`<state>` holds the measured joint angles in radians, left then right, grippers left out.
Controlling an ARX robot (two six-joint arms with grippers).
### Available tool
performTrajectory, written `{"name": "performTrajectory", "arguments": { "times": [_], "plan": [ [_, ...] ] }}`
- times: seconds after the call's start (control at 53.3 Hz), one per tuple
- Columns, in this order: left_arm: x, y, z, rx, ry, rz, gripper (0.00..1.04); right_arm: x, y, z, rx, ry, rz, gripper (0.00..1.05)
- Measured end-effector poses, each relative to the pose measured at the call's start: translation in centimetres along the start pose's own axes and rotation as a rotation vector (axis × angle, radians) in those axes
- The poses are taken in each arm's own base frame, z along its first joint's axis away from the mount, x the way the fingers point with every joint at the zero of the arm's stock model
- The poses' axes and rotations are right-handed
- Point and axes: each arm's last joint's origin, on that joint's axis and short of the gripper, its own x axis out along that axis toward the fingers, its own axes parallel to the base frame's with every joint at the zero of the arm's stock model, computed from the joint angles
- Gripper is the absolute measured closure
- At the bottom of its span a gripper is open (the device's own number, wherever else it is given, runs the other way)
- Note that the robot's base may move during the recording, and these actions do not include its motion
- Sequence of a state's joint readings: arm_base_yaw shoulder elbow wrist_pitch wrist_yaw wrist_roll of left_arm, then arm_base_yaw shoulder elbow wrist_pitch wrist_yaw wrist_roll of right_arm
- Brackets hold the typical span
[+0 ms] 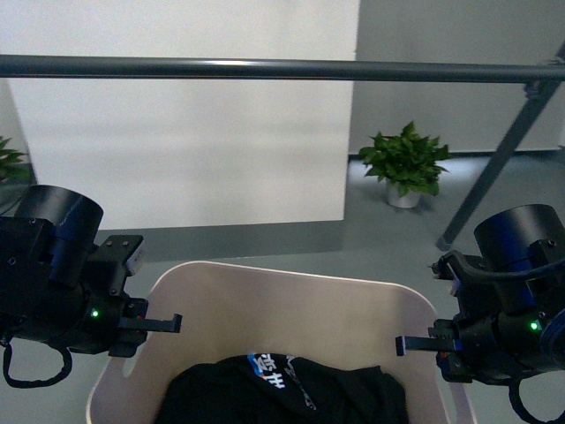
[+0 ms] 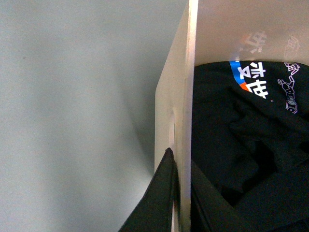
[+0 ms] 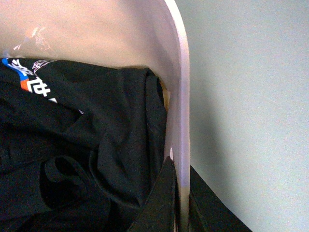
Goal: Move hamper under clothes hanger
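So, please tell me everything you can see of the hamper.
The hamper is a beige plastic bin, upright, with rounded corners and a smooth rim. A slot handle shows in its left wall. A black garment with white and blue print lies inside. The left gripper and the right gripper each clamp one side wall.

A long dark bar of the clothes rack point(image 1: 265, 69) crosses the top of the frame, and its slanted leg point(image 1: 494, 172) goes down at the right. In the lower middle stands a beige hamper point(image 1: 291, 296) with black clothes point(image 1: 282, 393) inside. The left gripper point(image 1: 163, 324) is at its left rim and the right gripper point(image 1: 415, 344) at its right rim. A green plant point(image 1: 406, 163) in a pot stands on the grey floor, right of centre.
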<state>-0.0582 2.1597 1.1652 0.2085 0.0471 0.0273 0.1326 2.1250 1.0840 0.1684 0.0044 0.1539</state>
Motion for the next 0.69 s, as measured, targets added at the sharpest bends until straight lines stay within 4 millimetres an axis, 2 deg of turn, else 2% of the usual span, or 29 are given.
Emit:
{"name": "performTrajectory", "arguments": {
  "times": [0.225, 0.469, 0.694],
  "plan": [
    [0.0, 0.0, 0.0, 0.000, 0.000, -0.003, 1.01, 0.0, -0.1, 0.0, 0.002, 0.000, -0.001, 1.02],
    [-0.1, 1.6, -0.1, -0.026, 0.000, 0.040, 1.01, 0.0, 1.5, -0.2, -0.026, 0.007, 0.054, 1.02],
    [0.0, 0.3, 0.0, -0.005, 0.000, 0.002, 1.01, 0.0, 0.3, 0.0, -0.005, -0.001, 0.001, 1.02]
  ]
}}
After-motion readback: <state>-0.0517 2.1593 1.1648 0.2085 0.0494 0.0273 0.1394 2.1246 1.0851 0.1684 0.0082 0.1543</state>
